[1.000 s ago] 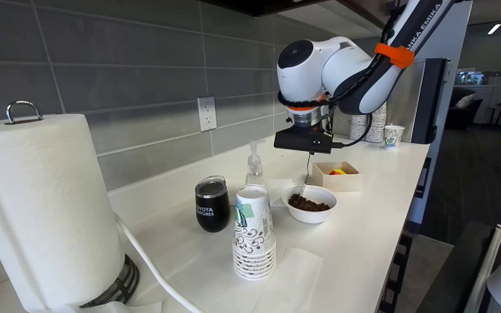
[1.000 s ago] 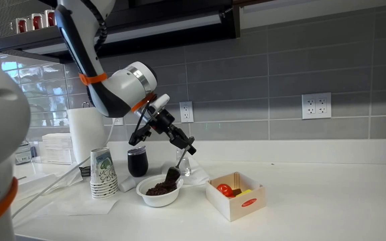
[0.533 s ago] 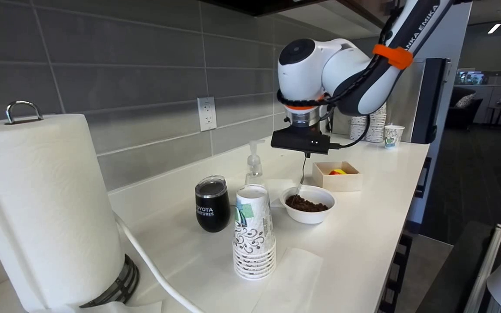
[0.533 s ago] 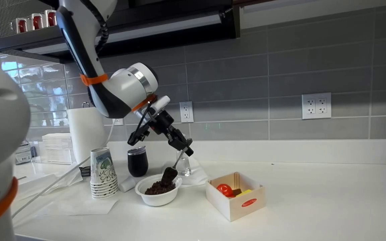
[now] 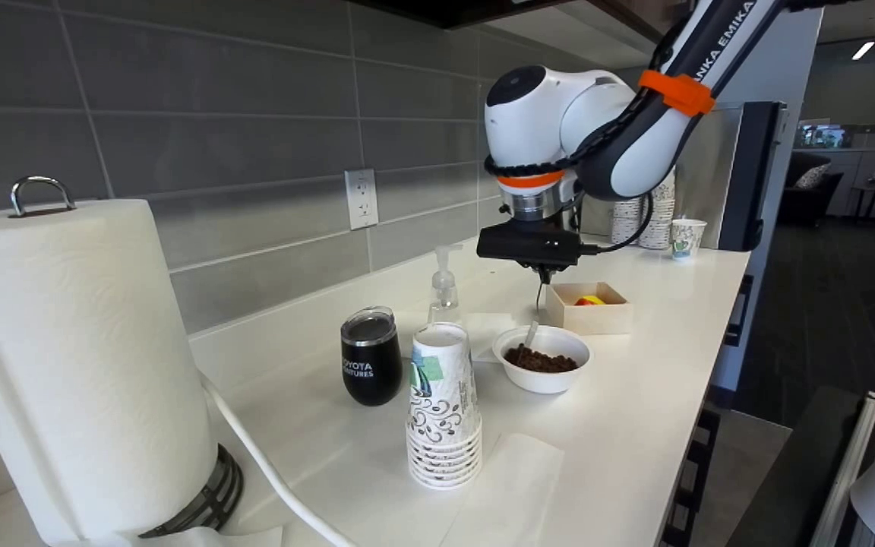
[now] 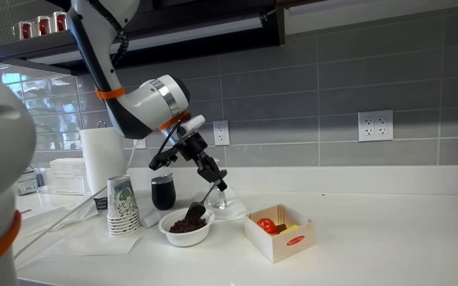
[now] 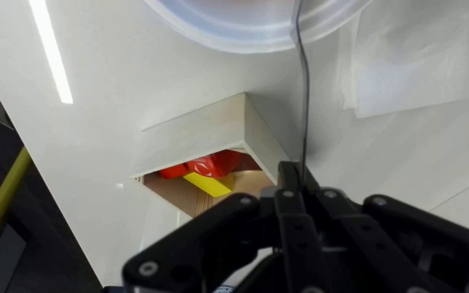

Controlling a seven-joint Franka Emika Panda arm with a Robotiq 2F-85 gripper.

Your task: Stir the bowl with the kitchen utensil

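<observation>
Wrist view: the gripper (image 7: 303, 175) has its jaws clamped on the thin handle of the spoon (image 7: 305, 93), which runs up across the rim of the bowl (image 7: 242, 45); the frame cuts off most of the bowl. Near the handle is the wooden box (image 7: 193, 130), holding a red piece (image 7: 214, 162) and a yellow piece (image 7: 212, 186).

Both exterior views show the white bowl on the counter (image 6: 372, 234), the spoon tilted with its head down in the brown food (image 6: 187, 227). Compared with half a second ago, the gripper's tips sit lower and the spoon leans further over. In an exterior view, below the arm (image 6: 149, 105), the spoon's head has moved away from the box and now lies nearer the middle of the bowl. The bowl itself has slid slightly toward the counter's front edge. The box, the black mug (image 5: 371, 361), the stack of paper cups (image 5: 443, 410) and the paper towel roll (image 5: 88, 365) stand where they stood.
</observation>
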